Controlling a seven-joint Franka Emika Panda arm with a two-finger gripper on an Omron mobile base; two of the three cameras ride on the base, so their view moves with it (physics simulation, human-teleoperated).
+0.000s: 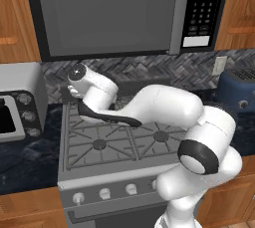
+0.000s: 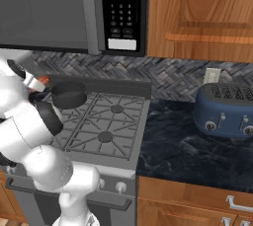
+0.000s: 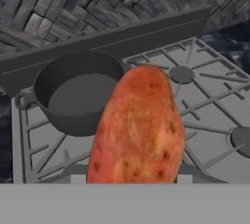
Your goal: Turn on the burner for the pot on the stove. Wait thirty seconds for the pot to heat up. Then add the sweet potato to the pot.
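The sweet potato (image 3: 139,130), orange-red and speckled, stands large and close in the hand view, hiding the fingertips. In the right base view it is a small orange bit (image 2: 43,79) at the end of my gripper (image 2: 39,84), which is shut on it. The dark-grey pot (image 3: 78,93) sits on the stove's back left corner (image 2: 69,94), just beyond the sweet potato, its inside dark. The burner under the pot is hidden. The stove (image 2: 111,121) has grey grates, and white knobs (image 1: 104,193) run along its front. My arm crosses the stove (image 1: 99,145).
A microwave (image 1: 109,13) hangs low over the stove. A silver toaster oven (image 1: 15,107) stands on the left counter and a blue toaster (image 2: 227,109) on the dark right counter (image 2: 183,146). Other burner caps (image 3: 181,74) show bare.
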